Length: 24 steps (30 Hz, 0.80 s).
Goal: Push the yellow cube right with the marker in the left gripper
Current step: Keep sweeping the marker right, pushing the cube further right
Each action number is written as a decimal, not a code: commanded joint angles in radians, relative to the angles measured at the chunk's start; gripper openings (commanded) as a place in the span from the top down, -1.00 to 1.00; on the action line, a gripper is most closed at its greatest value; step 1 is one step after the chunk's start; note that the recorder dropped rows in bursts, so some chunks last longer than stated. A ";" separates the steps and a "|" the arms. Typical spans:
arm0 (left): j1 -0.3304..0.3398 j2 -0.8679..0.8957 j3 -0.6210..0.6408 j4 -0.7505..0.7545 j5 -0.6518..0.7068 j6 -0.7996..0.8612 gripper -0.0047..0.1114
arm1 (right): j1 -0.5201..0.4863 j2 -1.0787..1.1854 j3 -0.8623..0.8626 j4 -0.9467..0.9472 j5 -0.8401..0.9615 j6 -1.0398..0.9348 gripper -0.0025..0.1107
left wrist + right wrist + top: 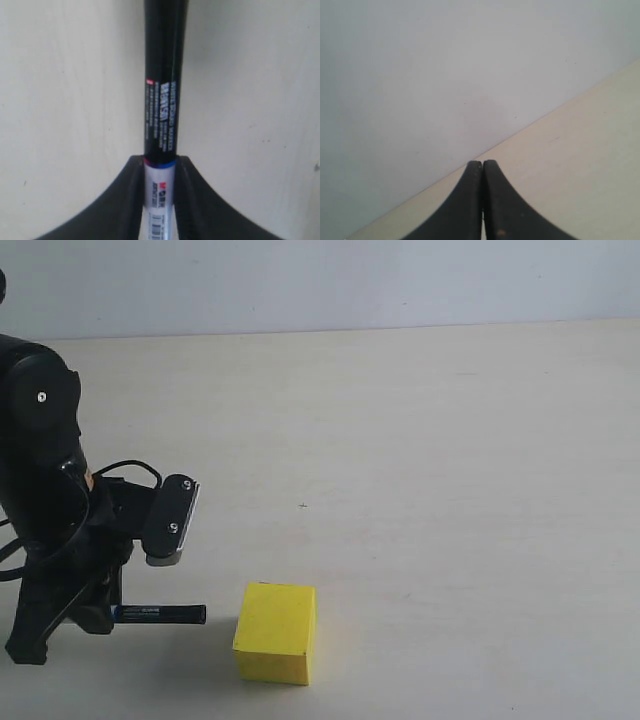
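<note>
The yellow cube (276,632) rests on the table near the front edge. Left of it, my left gripper (110,614) is shut on the marker (160,614), which lies level and points at the cube. A small gap separates the black tip from the cube's left face. In the left wrist view the marker (162,100) runs straight out from the gripper (160,165); both fingers clamp the white barrel just behind the black cap. The cube is out of that view. My right gripper (482,164) is shut with nothing in it and does not show in the exterior view.
The pale beige table (420,460) stretches right of and behind the cube to a light wall (320,280). The bulky black left arm (40,470) with its cables fills the left side. The right wrist view shows only the table (580,150) and the wall (445,75).
</note>
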 commanded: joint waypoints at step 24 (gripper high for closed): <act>-0.166 0.084 -0.110 0.017 0.048 -0.331 0.92 | -0.004 -0.006 0.004 -0.004 -0.003 -0.009 0.96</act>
